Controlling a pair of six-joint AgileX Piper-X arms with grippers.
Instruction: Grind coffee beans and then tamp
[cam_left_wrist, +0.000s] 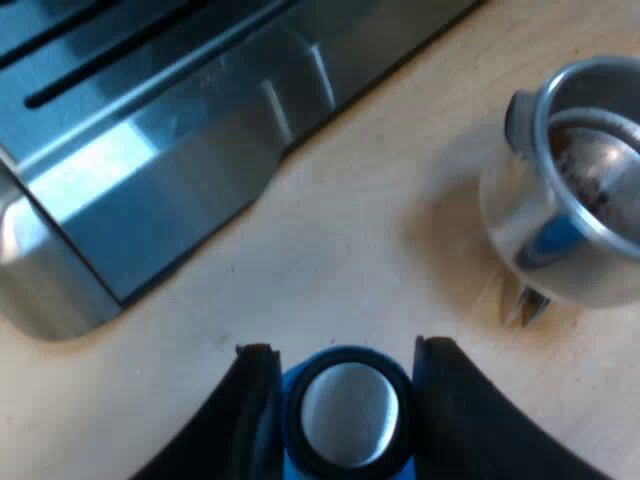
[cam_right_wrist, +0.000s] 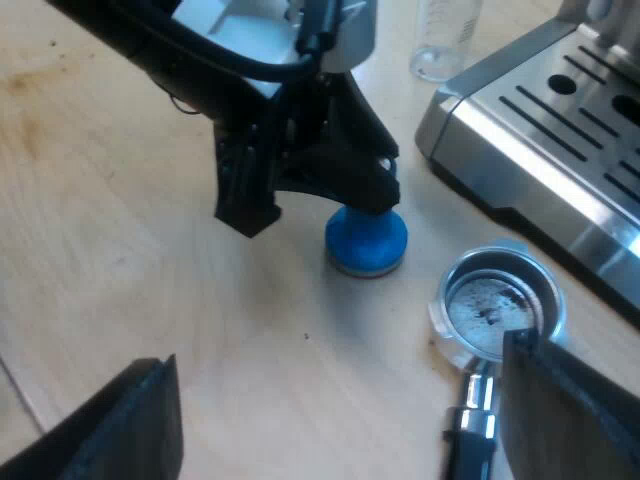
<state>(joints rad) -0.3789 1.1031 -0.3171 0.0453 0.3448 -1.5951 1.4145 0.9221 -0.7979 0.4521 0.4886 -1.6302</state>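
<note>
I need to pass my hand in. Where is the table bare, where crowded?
Bare: table between tamper and metal holder, and beyond the left gripper, away from the espresso machine. Crowded: holder close to machine's base, measuring glass beside it.

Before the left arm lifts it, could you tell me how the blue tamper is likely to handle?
The blue tamper looks solid, with a metal disc showing, so it is probably stiff and heavy for its size. Its round sides may slip or twist in the left gripper. Standing on a broad base, it seems unlikely to tip.
</note>
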